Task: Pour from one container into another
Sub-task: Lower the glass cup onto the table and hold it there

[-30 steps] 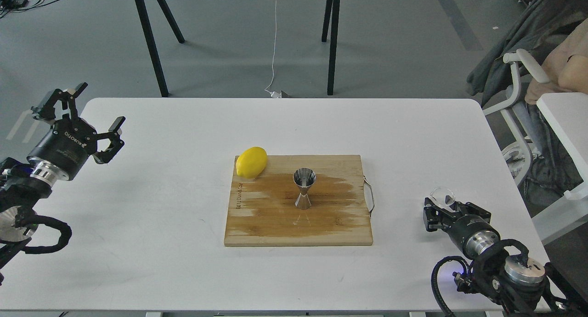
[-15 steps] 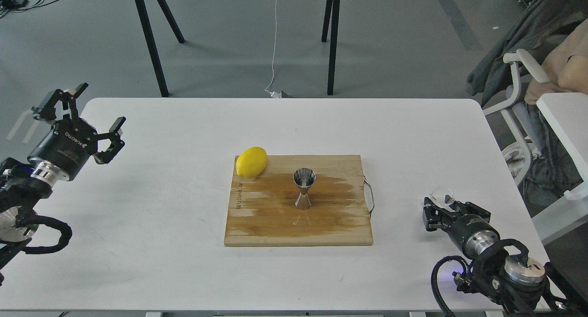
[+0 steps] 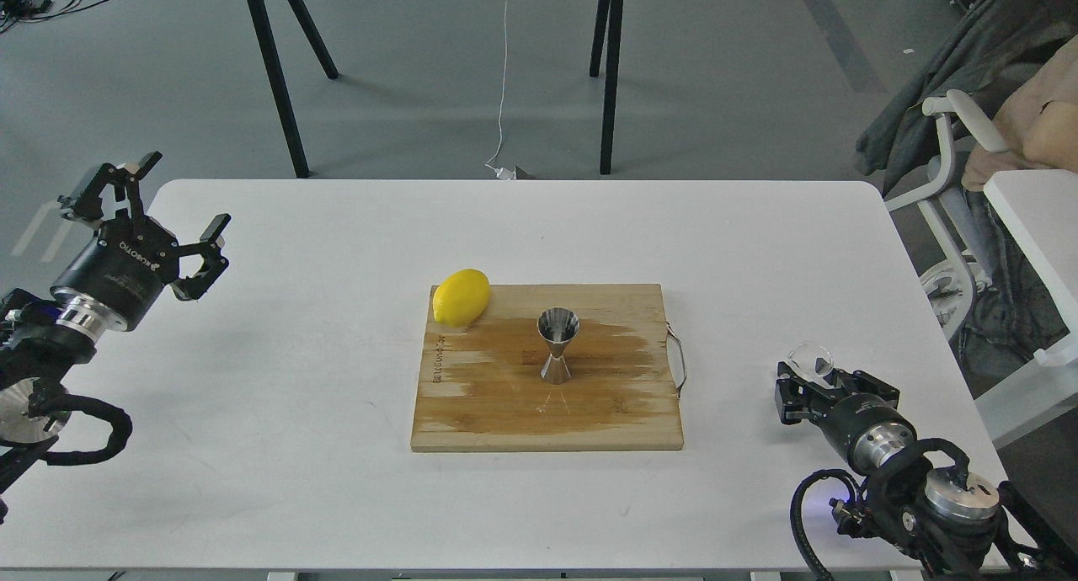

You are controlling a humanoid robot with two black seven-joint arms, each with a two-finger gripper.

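Note:
The steel hourglass jigger (image 3: 557,345) stands upright in the middle of the wooden cutting board (image 3: 472,413). Near the table's right edge stands the small clear glass cup (image 3: 810,359), at the far end of my right gripper (image 3: 829,377). That gripper's fingers look open, and the cup sits between them; whether they touch it is not clear. My left gripper (image 3: 187,189) hangs open over the table's left edge, far from both containers, with nothing between its fingers.
A yellow lemon (image 3: 461,295) lies on the board's far left corner. The board has a metal handle (image 3: 679,362) on its right side. The white table (image 3: 337,227) ends just right of my right arm; a white chair (image 3: 952,194) stands beyond.

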